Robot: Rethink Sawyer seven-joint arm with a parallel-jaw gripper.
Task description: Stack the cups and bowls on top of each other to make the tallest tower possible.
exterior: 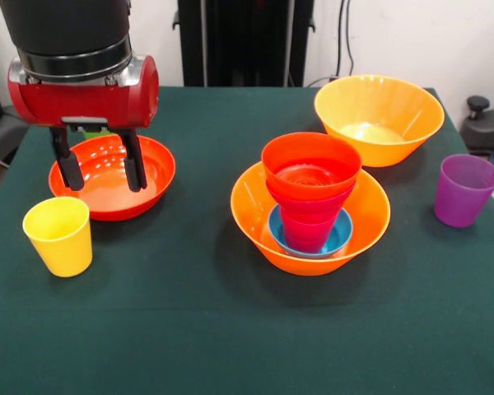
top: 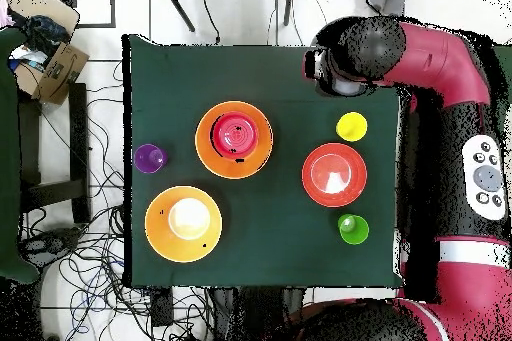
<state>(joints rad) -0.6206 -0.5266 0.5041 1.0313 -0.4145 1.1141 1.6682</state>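
My gripper (exterior: 103,181) is open and empty, raised above the table, and it shows in front of the wide shallow red-orange bowl (exterior: 111,193). In the overhead view the arm's wrist (top: 340,65) hangs near the table edge beside the yellow cup (top: 351,126). The yellow cup (exterior: 58,236) stands upright below and left of the gripper. The tower (exterior: 311,193) sits in a large orange bowl (exterior: 255,218): a blue small bowl, then crimson and magenta pieces, with a red-orange small bowl on top. A second large orange bowl (exterior: 379,119) and the purple cup (exterior: 465,189) stand apart. The green cup (top: 353,229) is almost hidden behind the gripper in the front view.
The table is covered with a dark green cloth (exterior: 189,313). In the overhead view the red arm (top: 470,137) runs along the table's right side. Cables and a cardboard box (top: 55,62) lie on the floor to the left.
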